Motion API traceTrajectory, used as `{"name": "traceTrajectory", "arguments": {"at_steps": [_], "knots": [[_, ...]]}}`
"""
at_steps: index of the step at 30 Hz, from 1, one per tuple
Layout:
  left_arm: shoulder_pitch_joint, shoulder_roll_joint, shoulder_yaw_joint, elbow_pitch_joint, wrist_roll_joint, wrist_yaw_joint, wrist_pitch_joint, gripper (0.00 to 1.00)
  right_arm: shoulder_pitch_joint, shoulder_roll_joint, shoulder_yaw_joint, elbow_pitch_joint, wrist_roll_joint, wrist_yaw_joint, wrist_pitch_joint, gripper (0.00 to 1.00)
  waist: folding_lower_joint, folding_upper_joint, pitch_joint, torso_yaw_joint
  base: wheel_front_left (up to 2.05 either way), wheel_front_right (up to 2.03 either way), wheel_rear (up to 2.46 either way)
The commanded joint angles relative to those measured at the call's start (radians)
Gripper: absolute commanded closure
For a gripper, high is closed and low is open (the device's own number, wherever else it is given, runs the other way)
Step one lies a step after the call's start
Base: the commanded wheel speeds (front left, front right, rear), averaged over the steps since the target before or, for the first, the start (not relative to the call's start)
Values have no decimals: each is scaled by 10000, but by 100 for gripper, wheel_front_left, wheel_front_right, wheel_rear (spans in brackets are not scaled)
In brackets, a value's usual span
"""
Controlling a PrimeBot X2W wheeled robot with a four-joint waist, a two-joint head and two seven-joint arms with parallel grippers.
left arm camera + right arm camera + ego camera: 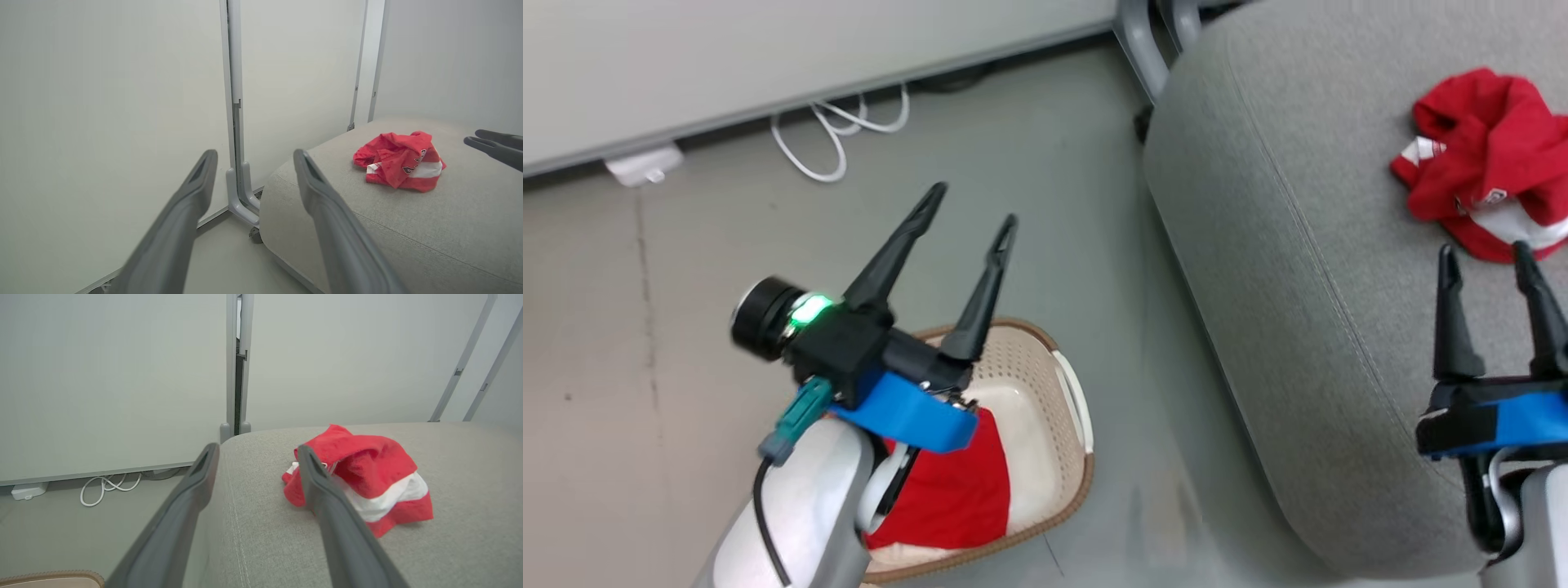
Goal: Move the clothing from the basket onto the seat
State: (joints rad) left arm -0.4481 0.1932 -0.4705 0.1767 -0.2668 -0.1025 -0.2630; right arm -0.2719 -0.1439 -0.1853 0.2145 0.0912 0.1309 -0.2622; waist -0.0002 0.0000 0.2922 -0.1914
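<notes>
Left pincer (976, 204) gapes over the basket (1023, 359), right pincer (1483, 247) gapes by clothing (1486, 155) on the seat (1282, 269). Floor (1119, 327) parts basket from seat edge.

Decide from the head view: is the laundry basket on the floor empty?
No, a red garment lies inside the cream laundry basket.

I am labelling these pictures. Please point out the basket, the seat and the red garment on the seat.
basket (1025, 359), head view, perforated inner wall.
seat (1258, 245), head view, bare grey top.
red garment (363, 465), right wrist view, upper red fold.
</notes>
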Motion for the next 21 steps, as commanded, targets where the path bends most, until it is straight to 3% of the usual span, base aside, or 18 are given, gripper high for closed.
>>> {"name": "traceTrajectory", "arguments": {"at_steps": [1, 11, 21], "knots": [[162, -20, 151, -59, 90, 46, -24, 0, 195, 42, 45, -139, 33, -3, -42, 0, 2, 0, -525, 433, 0, 0, 0], [2126, -557, 2300, -659, 932, 117, -26, 0, 1489, 381, 976, -1477, 184, -3, -42, 0, 2, 0, -1692, 1487, 0, 0, 0], [3348, -1016, 3579, -775, 1401, 1, -26, 0, 2507, 781, 1393, -2058, 124, -1, -42, 0, 2, 0, -2316, 2229, 0, 0, 0]]}}
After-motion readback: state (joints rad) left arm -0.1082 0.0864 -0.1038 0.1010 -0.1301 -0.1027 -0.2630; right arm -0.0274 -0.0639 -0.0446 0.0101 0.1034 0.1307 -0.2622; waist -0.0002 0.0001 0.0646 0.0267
